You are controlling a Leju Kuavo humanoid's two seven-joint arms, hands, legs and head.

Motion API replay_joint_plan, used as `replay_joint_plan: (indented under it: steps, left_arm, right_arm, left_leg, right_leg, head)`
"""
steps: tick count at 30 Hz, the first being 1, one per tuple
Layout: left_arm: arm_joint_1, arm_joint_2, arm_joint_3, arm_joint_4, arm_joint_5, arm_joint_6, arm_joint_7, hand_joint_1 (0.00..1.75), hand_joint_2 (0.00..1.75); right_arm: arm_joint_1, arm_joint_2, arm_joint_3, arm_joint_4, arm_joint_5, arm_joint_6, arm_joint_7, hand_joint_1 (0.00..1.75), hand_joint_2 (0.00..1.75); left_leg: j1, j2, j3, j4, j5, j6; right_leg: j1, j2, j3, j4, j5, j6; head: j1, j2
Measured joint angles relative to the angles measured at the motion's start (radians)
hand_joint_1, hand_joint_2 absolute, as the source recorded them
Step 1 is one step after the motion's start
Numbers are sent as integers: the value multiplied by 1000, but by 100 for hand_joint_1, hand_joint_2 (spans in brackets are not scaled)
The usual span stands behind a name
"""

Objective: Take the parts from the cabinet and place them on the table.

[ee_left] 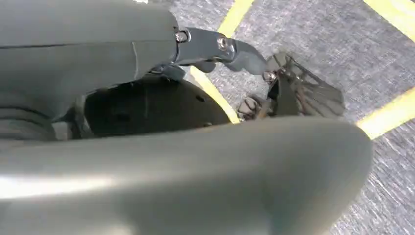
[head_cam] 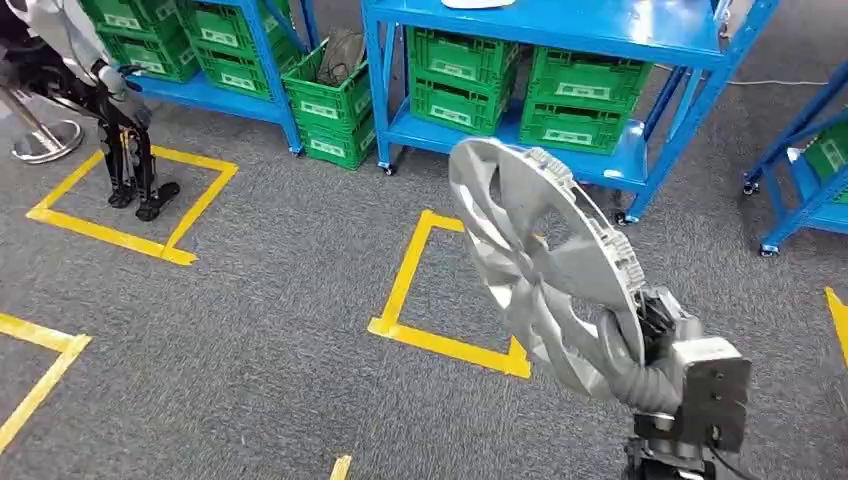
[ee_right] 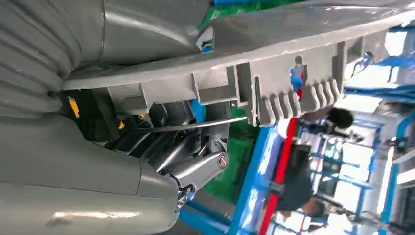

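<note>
Hubcap (head_cam: pixel 535 265), silver and spoked, raised above the grey carpet (head_cam: pixel 270 300) and tilted on edge, its ribbed rim turned toward the blue shelving (head_cam: pixel 560 30). Right hand (head_cam: pixel 640 365) grips the hubcap at its lower rim, grey thumb on the spoked face, darker fingers behind the rim; the right wrist view shows the rim's clips (ee_right: pixel 293 100) close above the fingers (ee_right: pixel 195 171). Left hand (ee_left: pixel 254 58) hangs over carpet marked with yellow tape (ee_left: pixel 391 115); whether its fingers are curled or spread cannot be told. Green crates (head_cam: pixel 520 85) fill the lower shelf of the shelving, and 1 more stack (head_cam: pixel 335 110) stands on the carpet beside the shelf's left post. Yellow tape squares (head_cam: pixel 420 290) mark the carpet below the hubcap. Second robot (head_cam: pixel 110 110) stands inside the tape square at the carpet's far left.
</note>
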Motion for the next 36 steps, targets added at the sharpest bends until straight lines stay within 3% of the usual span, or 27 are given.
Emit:
replay_joint_plan:
  steps: [2,3,4,6,7,8,9,12,13,14,15,17,18,19,21,22,23,24,27,28,29,30,31,33,34,35,36]
  left_arm:
    - [0,1,-5,0,-2,1,0,0,0]
    - [2,2,-5,0,-1,1,0,0,0]
    - [4,2,-6,0,-1,1,1,0,0]
    - [5,5,-7,2,-2,3,1,0,0]
    - [6,7,-8,3,-2,5,2,0,0]
    - [7,7,-9,3,-2,5,2,0,0]
    - [6,7,-9,3,-2,6,0,0,0]
    - [5,7,-11,3,-2,7,5,0,0]
    - [5,6,-11,3,-3,11,10,0,0]
    - [4,6,-12,3,-7,15,17,0,0]
    - [3,6,-13,3,-11,22,27,0,0]
    - [1,6,-20,3,-18,31,42,0,0]
    - [2,6,-23,3,-21,34,46,0,0]
    - [3,6,-27,3,-22,35,51,0,0]
    - [3,7,-30,3,-24,37,55,0,0]
    - [3,7,-32,3,-24,37,55,0,0]
    - [3,6,-34,3,-24,36,56,0,0]
    - [0,5,-36,3,-24,34,57,0,0]
    - [2,6,-40,2,-27,34,60,0,0]
    - [2,8,-42,2,-27,35,60,0,0]
    - [4,9,-46,2,-30,37,60,0,0]
    - [4,10,-48,3,-31,39,60,0,0]
    - [2,12,-52,3,-35,40,57,0,0]
    - [2,15,-59,3,-45,40,54,0,0]
    - [2,15,-63,3,-57,42,56,0,0]
    - [3,17,-66,3,-65,42,60,0,0]
    - [3,19,-72,3,-73,42,62,0,0]
  right_arm:
    - [-2,4,3,4,1,1,2,175,175]
    - [-2,5,5,8,1,1,3,175,175]
    - [-2,7,9,12,1,3,3,175,175]
    - [-3,11,12,16,1,3,3,175,175]
    - [-5,13,13,16,1,3,3,175,175]
    - [-7,13,14,16,1,3,3,175,175]
    - [-10,14,15,16,2,3,3,175,175]
    - [-11,15,18,17,3,3,3,175,175]
    - [-13,14,19,17,3,5,5,175,175]
    - [-14,14,22,19,3,8,8,175,175]
    - [-17,15,24,20,3,9,11,175,175]
    - [-19,15,26,21,3,11,18,175,175]
    - [-18,14,26,22,2,12,22,175,175]
    - [-19,14,26,24,2,13,26,175,175]
    - [-25,14,26,25,0,13,37,175,175]
    - [-33,14,24,25,-2,14,42,175,175]
    - [-43,14,23,25,-6,15,47,175,175]
    - [-49,13,23,24,-11,16,52,175,175]
    - [-60,13,21,24,-16,16,58,175,175]
    - [-62,13,21,24,-16,16,61,175,175]
    - [-66,13,21,26,-21,15,65,175,175]
    - [-70,13,21,25,-23,10,65,175,175]
    - [-73,13,19,25,-26,5,65,175,175]
    - [-76,13,12,26,-33,-3,73,175,175]
    - [-78,11,8,30,-34,-4,79,175,175]
    - [-82,11,7,32,-34,-4,84,175,175]
    - [-85,11,6,33,-36,-4,89,175,175]
  left_leg:
    - [7,15,-72,152,-52,-10]
    - [10,17,-82,173,-48,-12]
    - [12,20,-66,146,-26,-14]
    - [17,36,20,-6,46,-16]
    - [17,69,80,-111,74,-18]
    - [6,108,85,-133,50,-12]
    - [10,92,93,-138,63,0]
    - [6,57,78,-137,74,21]
    - [12,45,79,-141,82,31]
    - [12,36,76,-141,85,35]
    - [11,25,73,-141,88,41]
    - [5,-2,63,-140,94,48]
    - [1,-18,60,-140,97,50]
    - [-1,-33,57,-139,100,50]
    - [-5,-63,56,-138,106,49]
    - [-6,-77,56,-138,109,48]
    - [-3,-84,53,-139,112,48]
    - [-6,-93,44,-136,116,41]
    - [9,-128,27,-142,134,19]
    - [2,-133,24,-138,134,17]
    - [-4,-75,5,-120,117,15]
    - [-4,-33,-18,-66,80,12]
    - [-1,-6,-52,7,43,8]
    - [10,14,-109,136,-2,-1]
    - [16,19,-109,142,5,-5]
    - [22,25,-85,103,28,-10]
    - [28,33,-37,23,62,-14]
  right_leg:
    - [1,-28,-5,2,1,0]
    - [1,-40,-7,3,1,1]
    - [1,-52,-8,6,1,1]
    - [-1,-72,-8,9,1,5]
    - [-1,-81,-7,13,0,13]
    - [7,-86,-11,15,0,22]
    - [9,-92,-13,18,-2,30]
    - [6,-123,-12,14,8,46]
    - [0,-104,-27,22,-2,57]
    - [-1,-51,-39,57,-34,60]
    - [0,-21,-67,127,-76,60]
    - [3,-1,-139,294,-144,55]
    - [5,0,-159,339,-152,50]
    - [7,1,-156,331,-137,44]
    - [12,11,-91,199,-58,28]
    - [16,40,-40,94,-10,17]
    - [15,86,-19,42,-14,5]
    - [13,105,-12,21,-16,2]
    - [23,73,-3,13,-4,-2]
    - [13,55,6,-15,9,0]
    - [11,38,14,-24,14,-3]
    - [13,29,15,-27,17,-8]
    - [13,14,12,-26,17,-7]
    - [13,-20,9,-24,15,-7]
    - [12,-35,8,-23,15,-6]
    - [10,-48,6,-21,15,-3]
    - [8,-61,5,-18,13,3]
  head:
    - [-6,0]
    - [-8,0]
    - [-13,0]
    - [-22,0]
    - [-25,0]
    - [-34,0]
    - [-35,0]
    - [-24,0]
    - [-22,0]
    - [-14,0]
    - [-6,0]
    - [6,0]
    - [11,0]
    - [15,0]
    - [23,0]
    - [26,0]
    - [27,0]
    - [21,0]
    - [31,0]
    - [31,0]
    - [27,0]
    - [18,0]
    - [13,0]
    - [9,0]
    - [7,0]
    - [5,0]
    - [3,0]
